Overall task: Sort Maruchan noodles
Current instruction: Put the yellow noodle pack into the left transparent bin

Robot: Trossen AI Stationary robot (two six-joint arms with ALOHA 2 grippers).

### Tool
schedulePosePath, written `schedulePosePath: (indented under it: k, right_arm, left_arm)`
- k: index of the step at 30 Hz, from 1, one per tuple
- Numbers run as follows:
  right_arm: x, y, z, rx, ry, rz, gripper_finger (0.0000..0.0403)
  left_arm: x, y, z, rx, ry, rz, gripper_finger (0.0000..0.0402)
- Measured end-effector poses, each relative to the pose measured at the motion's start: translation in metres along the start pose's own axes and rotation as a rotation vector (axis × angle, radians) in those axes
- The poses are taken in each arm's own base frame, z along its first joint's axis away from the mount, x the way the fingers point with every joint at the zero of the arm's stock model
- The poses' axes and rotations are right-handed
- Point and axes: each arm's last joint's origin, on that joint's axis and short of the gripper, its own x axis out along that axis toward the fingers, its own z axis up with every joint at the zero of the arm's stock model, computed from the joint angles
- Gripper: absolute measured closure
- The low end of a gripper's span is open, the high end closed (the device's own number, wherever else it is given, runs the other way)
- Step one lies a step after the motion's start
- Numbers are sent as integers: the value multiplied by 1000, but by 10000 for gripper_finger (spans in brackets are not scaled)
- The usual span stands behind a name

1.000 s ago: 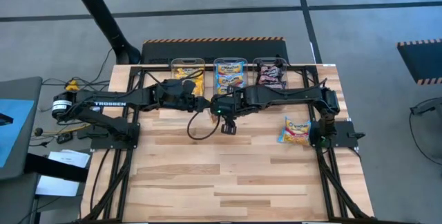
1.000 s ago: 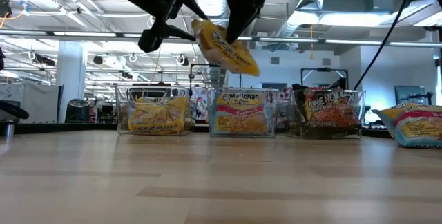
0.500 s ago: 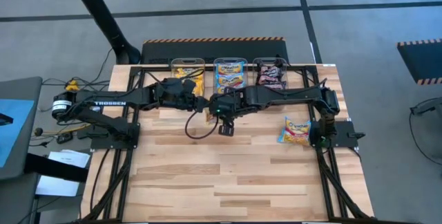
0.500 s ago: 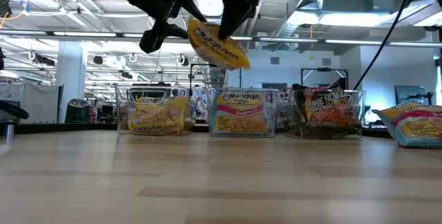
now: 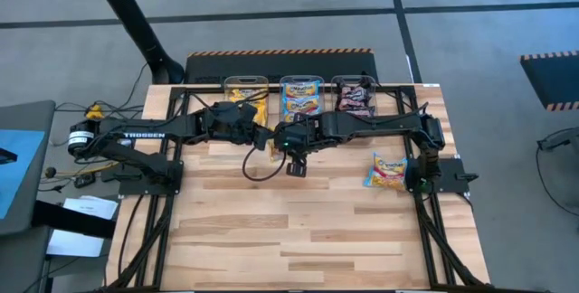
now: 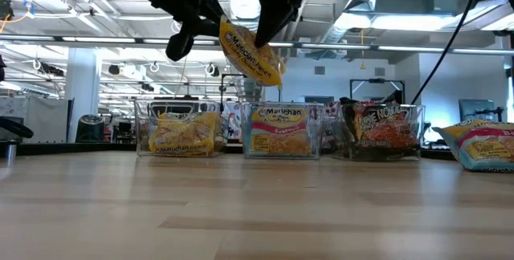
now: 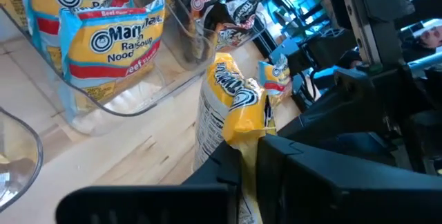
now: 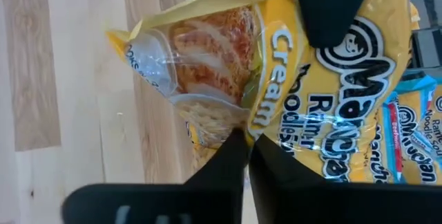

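Both arms meet above the counter (image 5: pixel 298 230), just in front of the 3 bins. The left gripper (image 7: pixel 247 151) is clamped on one edge of a yellow packet (image 6: pixel 250 52). The right gripper (image 8: pixel 242 156) pinches the opposite edge, so the packet hangs tilted in the air between them. Other packets fill the yellow bin (image 6: pixel 178 130), the blue bin (image 6: pixel 282 131) and the dark bin (image 6: pixel 383 132). A blue packet (image 5: pixel 389 170) lies near the counter's right edge.
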Motion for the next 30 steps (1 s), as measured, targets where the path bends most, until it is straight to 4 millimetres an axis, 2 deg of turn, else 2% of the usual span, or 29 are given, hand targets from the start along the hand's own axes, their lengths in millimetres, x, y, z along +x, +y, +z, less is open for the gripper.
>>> schedulePosePath:
  k: [9,16,22,30]
  right_arm:
    - [0,0,-1,6,6,-1,323]
    - [-17,-6,4,21,3,-3,271]
    - [-50,-13,16,32,-46,3,237]
    - [-94,-22,27,56,-147,12,238]
  left_arm:
    - [-2,0,2,76,-3,-7,401]
    - [-14,2,10,89,-22,-7,401]
    - [-39,13,19,164,-30,113,401]
    - [-84,18,42,309,-191,163,401]
